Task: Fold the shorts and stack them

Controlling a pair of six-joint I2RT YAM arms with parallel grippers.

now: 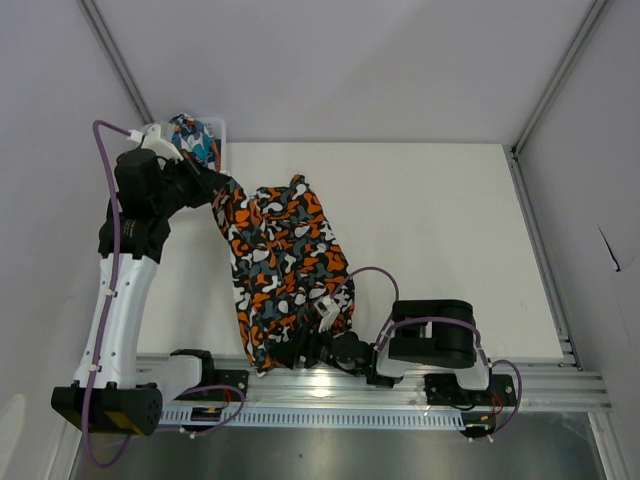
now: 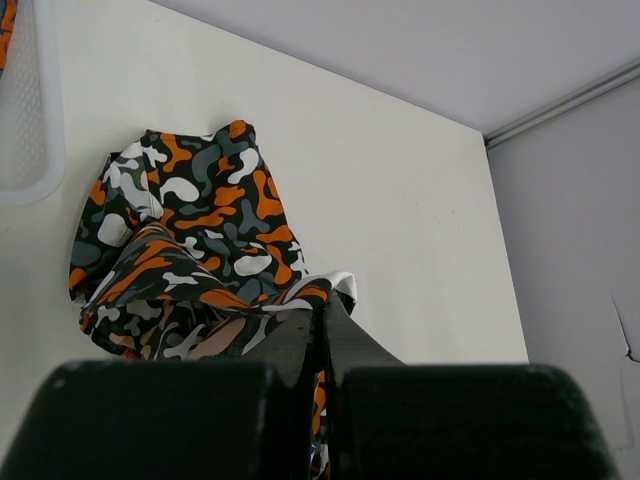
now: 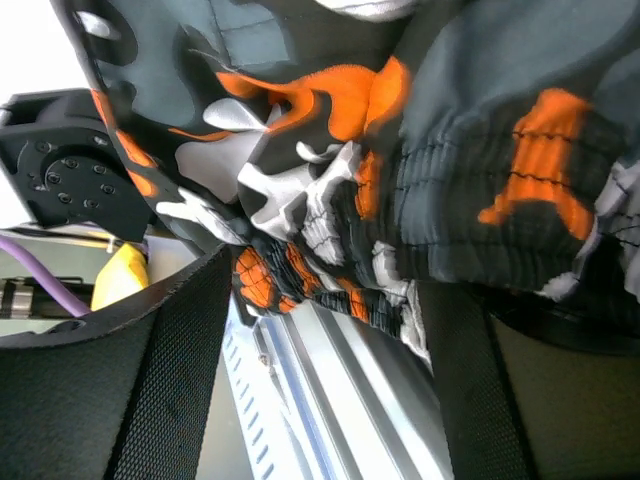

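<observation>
Just beyond the left gripper (image 1: 218,186), the teal shorts (image 1: 193,138) sit bunched in the basket (image 1: 222,133) and look untouched. That gripper's jaws are pressed together on a far corner of the camouflage shorts (image 1: 280,270). From there the cloth runs across the table (image 1: 430,230) to the right gripper (image 1: 335,348), whose jaws are closing around a thick bunch of waistband above the near rail (image 1: 540,385). So this pair hangs between the two sets of jaws, rumpled, with no clean fold showing. By my reading the task is barely begun: this pair wants spreading and folding, and the teal one then has to come out, be folded and go on top.
</observation>
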